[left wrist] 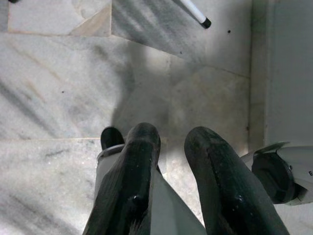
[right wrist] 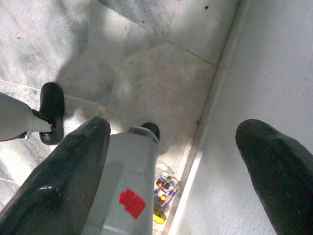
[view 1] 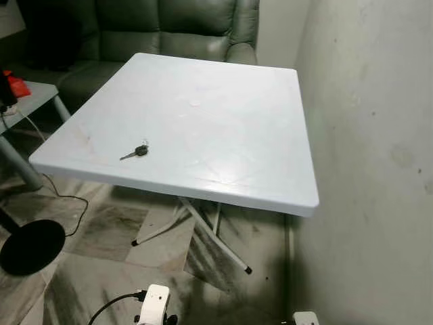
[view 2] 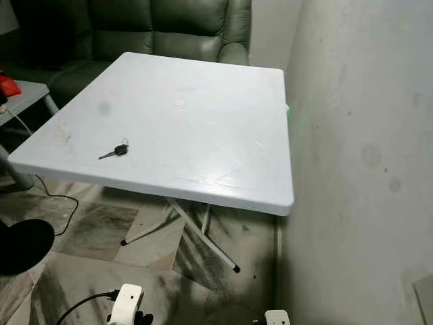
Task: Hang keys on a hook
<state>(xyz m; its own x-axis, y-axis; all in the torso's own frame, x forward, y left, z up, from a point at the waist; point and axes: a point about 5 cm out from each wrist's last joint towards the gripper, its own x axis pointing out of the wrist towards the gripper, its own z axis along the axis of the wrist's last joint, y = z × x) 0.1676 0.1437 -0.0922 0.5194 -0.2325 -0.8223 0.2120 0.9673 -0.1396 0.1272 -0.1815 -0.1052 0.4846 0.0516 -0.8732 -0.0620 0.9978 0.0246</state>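
A small bunch of keys [view 1: 137,152] with a black head lies on the white plastic folding table [view 1: 223,95], near its front left edge. Both arms hang low, below the table's front edge, well short of the keys. My left gripper [left wrist: 172,139] points down at the marble floor, its black fingers [left wrist: 142,147] nearly together with nothing between them. My right gripper [right wrist: 176,129] also points at the floor, close to the wall, with its fingers [right wrist: 88,147] spread wide and nothing held.
A white wall [view 1: 372,135] runs close along the table's right side. A green sofa [view 1: 169,27] stands behind it. At the left are a grey side table [view 1: 34,95] with a red object [view 1: 17,84], a black round base [view 1: 30,245] and a cable [view 1: 67,198]. Crossed table legs [view 1: 210,237] stand underneath.
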